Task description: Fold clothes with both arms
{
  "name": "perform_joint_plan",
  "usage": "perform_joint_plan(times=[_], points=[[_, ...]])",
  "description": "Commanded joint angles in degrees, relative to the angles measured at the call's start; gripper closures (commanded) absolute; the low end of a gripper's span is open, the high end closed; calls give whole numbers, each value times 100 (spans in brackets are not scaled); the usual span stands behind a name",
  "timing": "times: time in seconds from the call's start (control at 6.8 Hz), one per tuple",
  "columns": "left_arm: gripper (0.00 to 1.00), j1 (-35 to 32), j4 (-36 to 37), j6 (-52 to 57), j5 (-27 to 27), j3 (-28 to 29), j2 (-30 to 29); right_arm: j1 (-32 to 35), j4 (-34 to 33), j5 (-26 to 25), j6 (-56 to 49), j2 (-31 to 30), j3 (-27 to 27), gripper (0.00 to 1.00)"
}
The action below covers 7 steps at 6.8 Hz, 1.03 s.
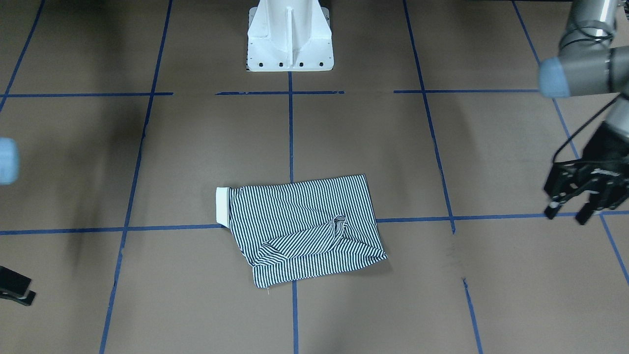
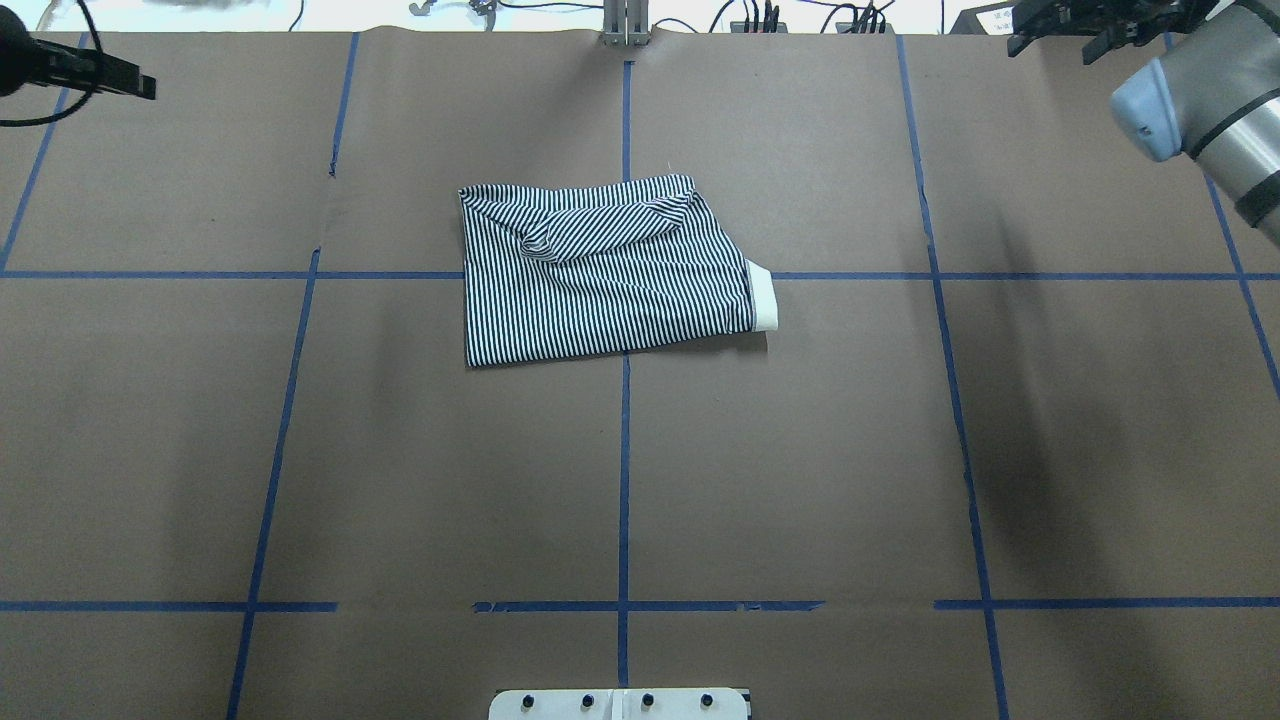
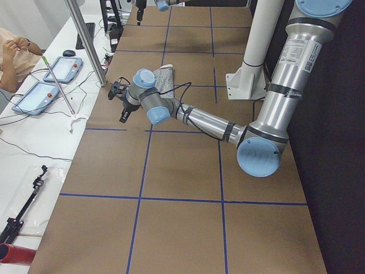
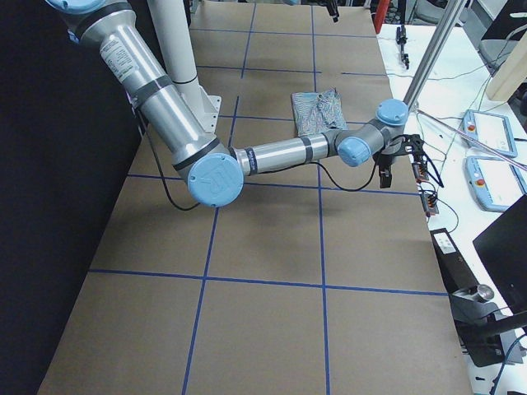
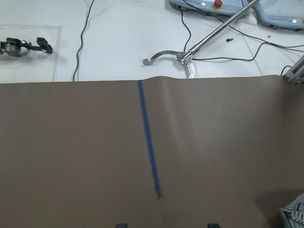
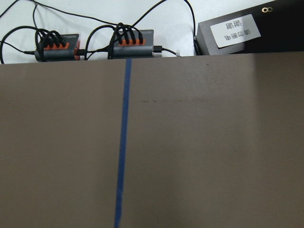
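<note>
One folded striped polo shirt (image 1: 304, 226) flat before the white pedestal (image 1: 290, 39), two grippers wide of the pedestal, left gripper (image 1: 569, 214) splayed and empty, right gripper (image 1: 19, 290) open and empty, brown paper table (image 1: 442, 305), blue tape grid (image 1: 291, 137), cabled white bench (image 6: 95, 14) beyond.

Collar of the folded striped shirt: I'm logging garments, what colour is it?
Plain cream-white collar, clearest in the overhead exterior view.

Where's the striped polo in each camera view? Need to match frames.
Exterior front-facing: polo below centre, collar view-left.
Overhead exterior: polo above centre, collar view-right.
Exterior left: polo far, left of white pedestal base.
Exterior right: polo far, right of the base.
Left wrist-mounted: polo sliver, bottom-right corner.
Right wrist-mounted: not in it.
Landmark: the base, top centre front-facing, bottom edge overhead.
</note>
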Motion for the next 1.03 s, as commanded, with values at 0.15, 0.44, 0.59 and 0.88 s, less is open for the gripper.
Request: perform_joint_plan(times=[0.15,0.44,0.59,0.88], points=[[33,-1211,360,1976,-1125,112,620,519,-90,273,-1836,-792,51,0],[33,-1672,1131,2639,-1422,60,840,993,-1139,958,-3007,-917,129,0],[0,-1673,2067,3050,-1439,-131,832,1143,-1337,960,-3473,-1161,235,0],[0,-1778,4239,4847,-1361,-438,901,1329,-1994,1152,-4178,-1295,288,0]])
